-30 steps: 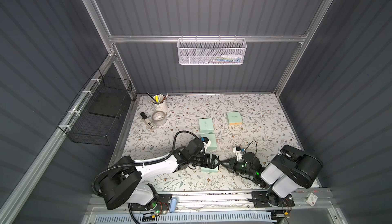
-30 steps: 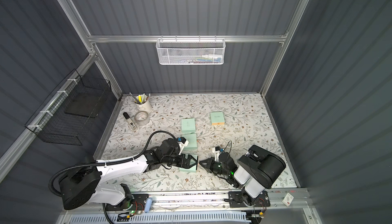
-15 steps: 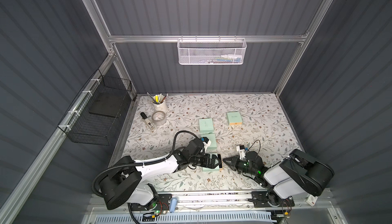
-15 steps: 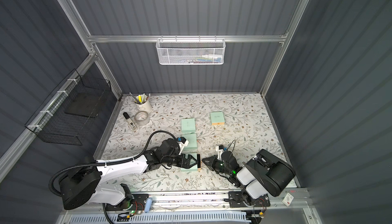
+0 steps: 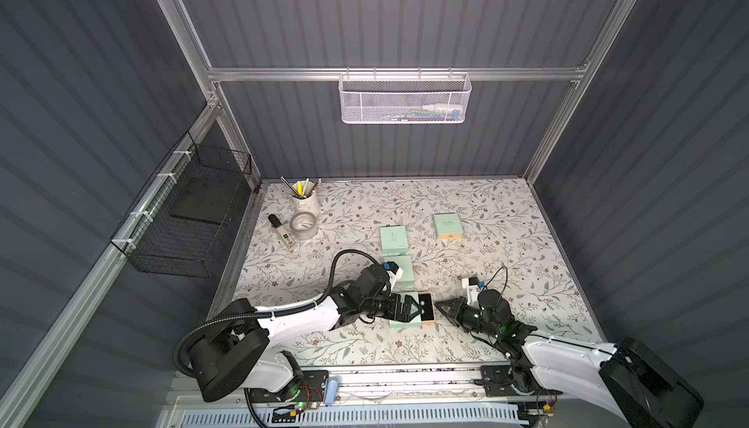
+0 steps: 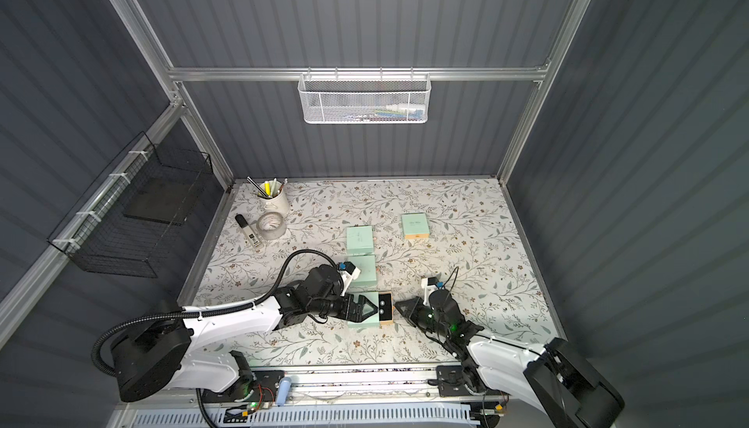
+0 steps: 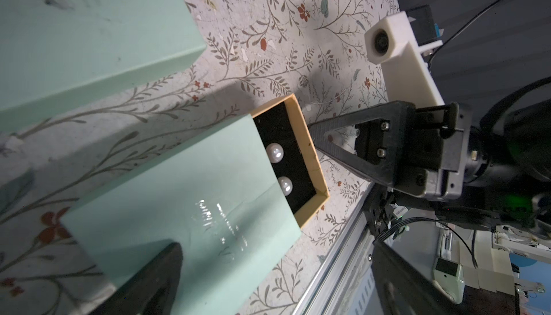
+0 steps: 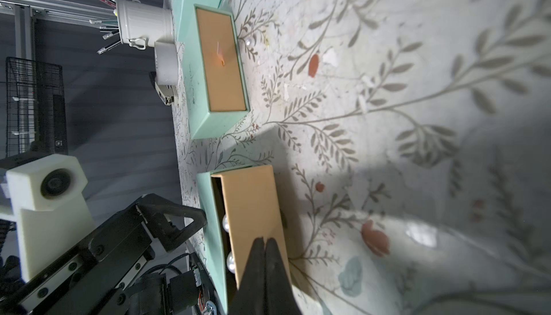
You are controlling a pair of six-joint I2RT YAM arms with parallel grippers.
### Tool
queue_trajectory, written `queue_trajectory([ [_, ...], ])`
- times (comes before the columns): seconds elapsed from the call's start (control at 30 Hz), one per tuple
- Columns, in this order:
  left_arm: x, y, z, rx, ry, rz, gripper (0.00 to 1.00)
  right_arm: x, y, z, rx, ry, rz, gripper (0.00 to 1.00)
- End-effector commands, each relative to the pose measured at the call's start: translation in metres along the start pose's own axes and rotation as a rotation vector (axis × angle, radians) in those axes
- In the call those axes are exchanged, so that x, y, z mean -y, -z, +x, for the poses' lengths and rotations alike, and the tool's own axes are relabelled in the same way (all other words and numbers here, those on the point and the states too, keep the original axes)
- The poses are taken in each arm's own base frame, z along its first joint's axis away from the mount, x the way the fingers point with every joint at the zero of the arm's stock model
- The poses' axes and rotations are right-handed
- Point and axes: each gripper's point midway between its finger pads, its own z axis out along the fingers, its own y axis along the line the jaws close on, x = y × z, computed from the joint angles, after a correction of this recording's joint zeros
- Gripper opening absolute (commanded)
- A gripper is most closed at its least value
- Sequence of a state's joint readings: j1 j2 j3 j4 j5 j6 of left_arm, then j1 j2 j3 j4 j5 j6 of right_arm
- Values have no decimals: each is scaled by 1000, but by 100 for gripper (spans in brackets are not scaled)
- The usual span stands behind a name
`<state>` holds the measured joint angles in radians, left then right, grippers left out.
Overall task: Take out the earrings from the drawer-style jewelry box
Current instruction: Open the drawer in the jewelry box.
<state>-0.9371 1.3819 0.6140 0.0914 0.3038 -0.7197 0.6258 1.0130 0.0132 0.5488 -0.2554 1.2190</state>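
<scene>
earrings [image 7: 274, 153] in drawer [image 7: 310, 149], beside right fingers [image 7: 343, 121]

In both top views the floral tabletop [image 5: 466, 211] [image 6: 446, 211] is lit evenly from above, the walls [image 5: 405, 20] left dim. In the left wrist view glare is seen on the jewelry box [image 7: 179, 203]; shadows are cast beside it.
</scene>
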Motion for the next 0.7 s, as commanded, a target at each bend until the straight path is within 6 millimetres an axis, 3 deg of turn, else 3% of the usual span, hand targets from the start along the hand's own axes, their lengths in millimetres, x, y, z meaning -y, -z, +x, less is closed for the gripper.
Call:
queue_trajectory([
  [0.0, -39, 0, 36, -104, 83, -142, 100, 24, 1, -1, 7, 4, 112, 0],
  [0.47, -38, 5, 35, -90, 87, -137, 100, 20, -5, 1, -27, 42, 132, 0],
  [0.67, -44, 8, 33, -75, 87, -180, 100, 9, -6, 2, -41, 95, 140, 16],
])
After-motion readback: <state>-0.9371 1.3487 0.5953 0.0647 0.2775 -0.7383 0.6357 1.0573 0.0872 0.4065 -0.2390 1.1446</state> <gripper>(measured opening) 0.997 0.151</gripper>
